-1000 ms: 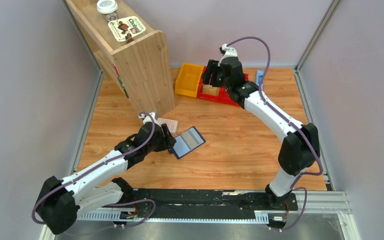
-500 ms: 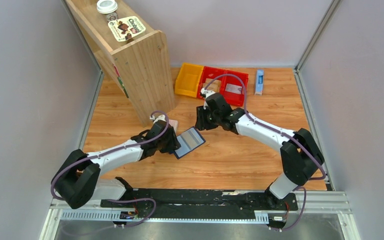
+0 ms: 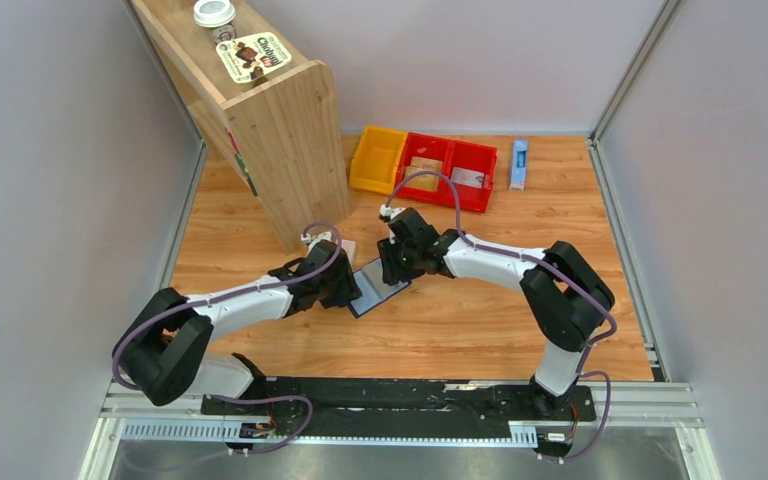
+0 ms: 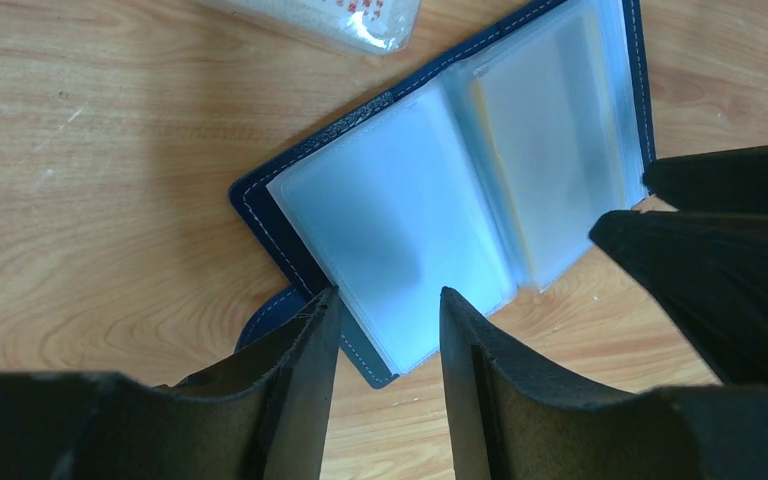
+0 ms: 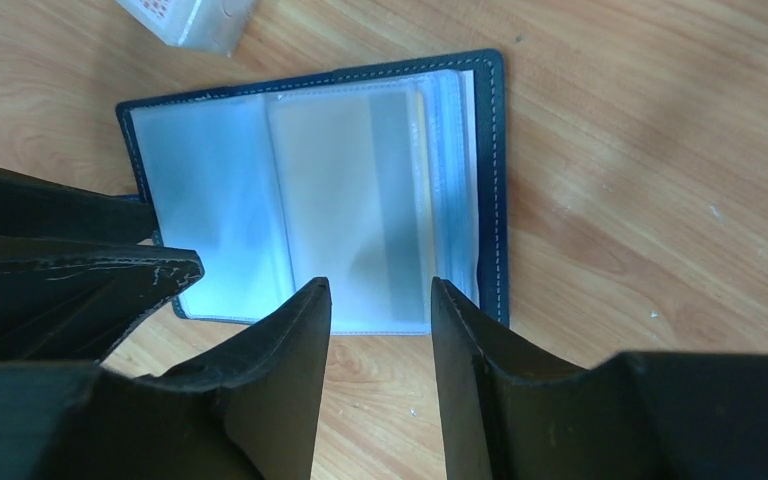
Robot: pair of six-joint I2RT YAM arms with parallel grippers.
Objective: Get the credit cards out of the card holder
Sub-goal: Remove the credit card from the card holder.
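The navy card holder (image 3: 380,279) lies open on the wooden table, its clear sleeves facing up. One sleeve holds a pale card with a grey stripe (image 5: 360,190); a tan-yellow card edge (image 4: 482,130) shows in the left wrist view. My left gripper (image 3: 352,292) is open, its tips (image 4: 388,295) straddling the holder's (image 4: 400,210) near corner. My right gripper (image 3: 392,268) is open, its tips (image 5: 378,285) just above the near edge of the holder's (image 5: 310,200) right page. A tan card (image 3: 422,168) and a grey-white card (image 3: 468,178) lie in the red bins.
A pink-and-white packet (image 3: 345,247) lies just behind the holder by the tall wooden shelf (image 3: 270,110). A yellow bin (image 3: 378,160) and red bins (image 3: 453,188) stand at the back. A slim blue-and-white box (image 3: 519,163) lies to their right.
My right arm has swung from the red bins down and left to the open card holder. My left gripper has stayed at the holder's left edge.
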